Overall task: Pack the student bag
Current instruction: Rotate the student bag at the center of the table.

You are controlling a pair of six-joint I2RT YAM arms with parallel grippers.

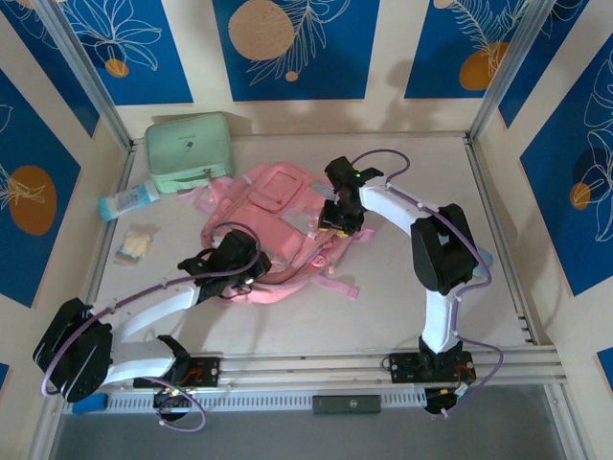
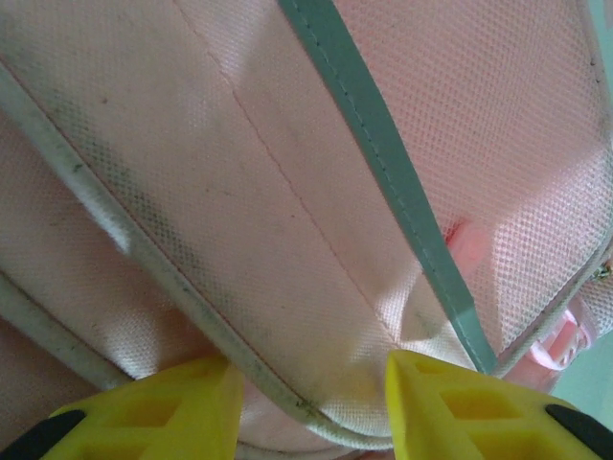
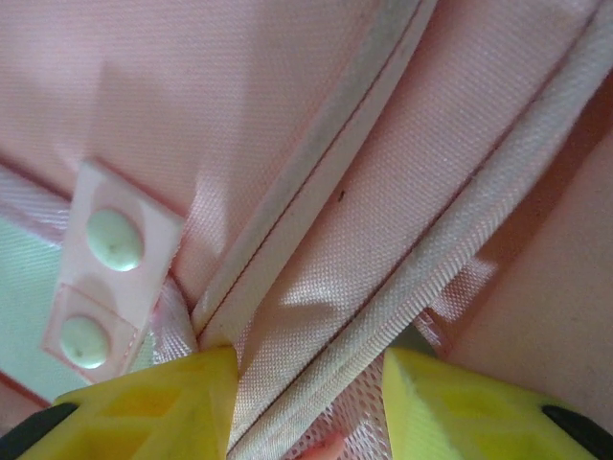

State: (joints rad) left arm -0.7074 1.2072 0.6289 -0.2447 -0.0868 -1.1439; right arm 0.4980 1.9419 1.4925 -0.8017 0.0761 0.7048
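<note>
The student bag (image 1: 273, 206), a soft pink backpack, lies flat in the middle of the table with its straps trailing toward the near side. My left gripper (image 1: 249, 272) sits on the bag's near-left edge. In the left wrist view its yellow fingers (image 2: 192, 407) are open around a fold of pink fabric (image 2: 316, 316) with a piped edge, beside a grey-green strip (image 2: 383, 163). My right gripper (image 1: 338, 220) is at the bag's right side. Its yellow fingers (image 3: 450, 402) close on a pink seam band (image 3: 326, 326) next to a small tab with two mint dots (image 3: 105, 278).
A mint green zip case (image 1: 190, 149) stands at the back left, touching the bag's corner area. A blue-white tube (image 1: 127, 201) and a small packet (image 1: 134, 243) lie left of the bag. Metal frame rails (image 1: 493, 220) border the table.
</note>
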